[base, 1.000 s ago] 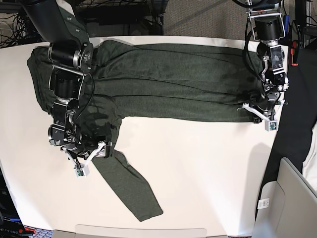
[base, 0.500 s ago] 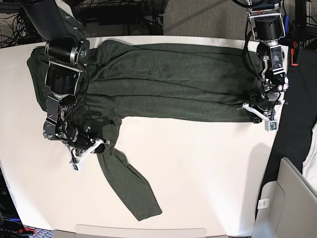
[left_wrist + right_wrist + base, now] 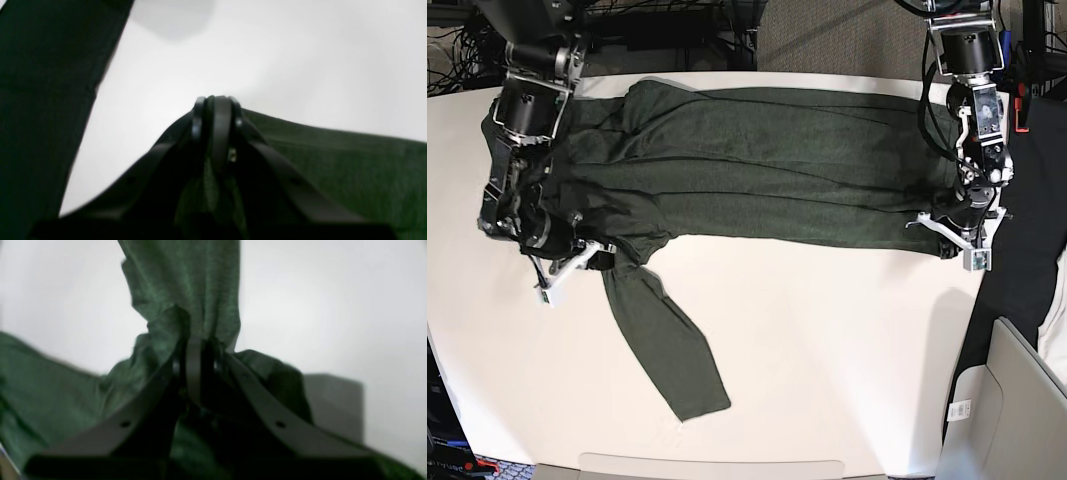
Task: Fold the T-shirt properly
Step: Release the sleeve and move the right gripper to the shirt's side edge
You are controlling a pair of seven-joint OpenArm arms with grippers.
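The dark olive T-shirt [image 3: 767,160] lies spread along the far side of the white table [image 3: 827,340], and one long sleeve [image 3: 662,340] trails toward the front edge. My right gripper [image 3: 599,254] is at the left, shut on bunched fabric where that sleeve meets the body. In the right wrist view its tips [image 3: 196,343] pinch the green cloth [image 3: 186,280], which is gathered and pulled taut. My left gripper [image 3: 927,222] is at the shirt's right end, shut on the hem corner. The left wrist view shows its closed tips [image 3: 215,103] over the shirt edge [image 3: 333,160].
A plain black cloth [image 3: 1027,250] hangs past the table's right edge and shows as a dark band [image 3: 33,100] in the left wrist view. A grey bin [image 3: 1007,400] stands at the lower right. Cables and racks run behind the table.
My right gripper closed on the sleeve's base and pulled it left and toward the back. The sleeve was dragged left with it. The left gripper rose slightly.
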